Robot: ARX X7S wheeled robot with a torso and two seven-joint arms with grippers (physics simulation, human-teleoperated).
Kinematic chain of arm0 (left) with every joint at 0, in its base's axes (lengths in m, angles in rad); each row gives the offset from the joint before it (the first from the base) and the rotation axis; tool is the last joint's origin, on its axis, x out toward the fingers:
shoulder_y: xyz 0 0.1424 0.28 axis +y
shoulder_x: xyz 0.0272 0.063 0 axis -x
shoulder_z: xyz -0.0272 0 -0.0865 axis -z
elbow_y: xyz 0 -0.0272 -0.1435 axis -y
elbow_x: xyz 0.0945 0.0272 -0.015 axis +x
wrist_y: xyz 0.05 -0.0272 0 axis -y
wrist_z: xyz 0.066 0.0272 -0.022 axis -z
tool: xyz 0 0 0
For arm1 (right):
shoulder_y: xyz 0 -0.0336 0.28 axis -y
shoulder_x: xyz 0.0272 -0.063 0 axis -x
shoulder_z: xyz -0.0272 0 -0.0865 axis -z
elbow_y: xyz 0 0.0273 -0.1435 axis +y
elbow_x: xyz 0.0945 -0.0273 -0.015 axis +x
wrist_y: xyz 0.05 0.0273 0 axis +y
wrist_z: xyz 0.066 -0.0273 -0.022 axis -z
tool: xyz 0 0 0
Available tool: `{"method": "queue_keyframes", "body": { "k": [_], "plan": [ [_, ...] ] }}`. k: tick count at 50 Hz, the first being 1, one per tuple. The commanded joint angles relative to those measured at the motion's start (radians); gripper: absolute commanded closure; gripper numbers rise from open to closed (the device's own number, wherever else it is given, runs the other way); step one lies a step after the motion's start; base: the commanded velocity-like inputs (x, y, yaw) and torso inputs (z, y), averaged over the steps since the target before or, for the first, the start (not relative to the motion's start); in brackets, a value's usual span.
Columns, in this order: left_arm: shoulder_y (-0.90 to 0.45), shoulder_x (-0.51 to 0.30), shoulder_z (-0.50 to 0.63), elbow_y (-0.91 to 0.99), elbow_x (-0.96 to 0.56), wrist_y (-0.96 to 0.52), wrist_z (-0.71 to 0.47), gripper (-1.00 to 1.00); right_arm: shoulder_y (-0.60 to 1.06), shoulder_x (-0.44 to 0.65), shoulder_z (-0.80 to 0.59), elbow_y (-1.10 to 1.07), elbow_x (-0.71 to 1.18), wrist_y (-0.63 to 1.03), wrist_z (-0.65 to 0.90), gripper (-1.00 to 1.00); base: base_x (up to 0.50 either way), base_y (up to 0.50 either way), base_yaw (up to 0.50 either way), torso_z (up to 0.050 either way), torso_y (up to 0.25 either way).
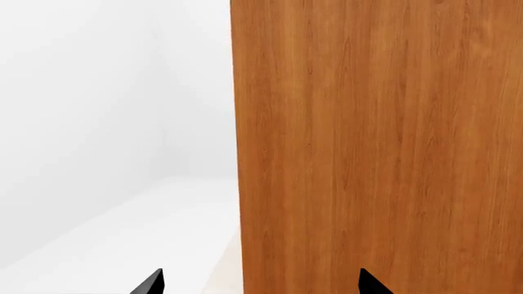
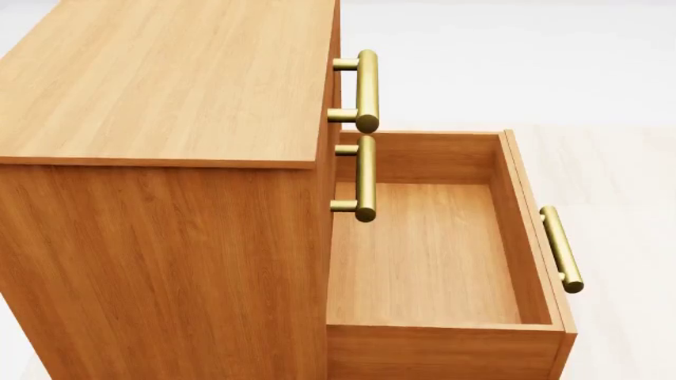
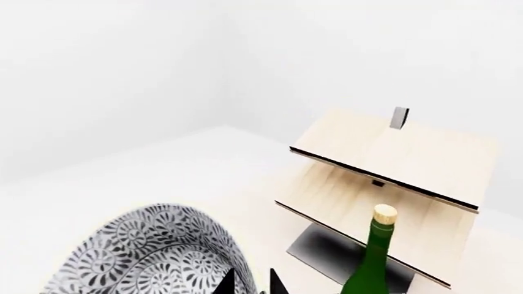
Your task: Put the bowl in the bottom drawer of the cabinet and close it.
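A pale light-wood slanted rack [image 3: 392, 184] with tilted shelves stands on the white floor [image 3: 188, 159]. A small grey tab [image 3: 400, 117] sticks up from its top panel. Just in front of it stands an upright green glass bottle [image 3: 372, 266] with a tan cork-coloured cap [image 3: 384, 214]. Plain white walls [image 3: 122, 73] rise behind.

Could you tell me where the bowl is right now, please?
Only the right wrist view shows the bowl: at the right gripper, near a green bottle and pale rack.
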Motion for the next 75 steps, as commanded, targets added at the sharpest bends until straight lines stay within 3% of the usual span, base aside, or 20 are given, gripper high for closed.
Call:
{"method": "queue_keyframes", "body": {
  "k": [1,18,27,38,75],
  "plan": [
    [-0.001,-0.001,0.002,0.002,-0.001,-0.002,-0.004,-1.0,0.133,-0.028,-0.087,0.138,-0.038,-0.051,-0.032,1.0,0.0,0.0,0.0,0.0,0.0],
    [-0.004,-0.001,0.006,-0.01,0.0,0.008,-0.006,-1.0,0.297,-0.121,-0.177,0.494,-0.079,-0.239,-0.07,1.0,0.0,0.0,0.0,0.0,0.0],
    [-0.004,-0.002,0.007,-0.009,0.0,0.007,-0.009,-1.0,0.324,-0.155,-0.202,0.577,-0.084,-0.278,-0.1,1.0,0.0,0.0,0.0,0.0,0.001],
    [-0.002,-0.002,0.008,-0.01,-0.001,0.012,-0.014,-1.0,0.44,-0.218,-0.221,0.894,-0.089,-0.443,-0.156,1.0,0.0,0.0,0.0,0.0,0.0],
    [-0.008,-0.009,0.014,-0.005,0.0,-0.002,-0.022,-1.0,0.447,-0.282,-0.089,0.915,-0.124,-0.28,-0.346,1.0,0.0,0.0,0.0,0.0,0.001]
  ]
}}
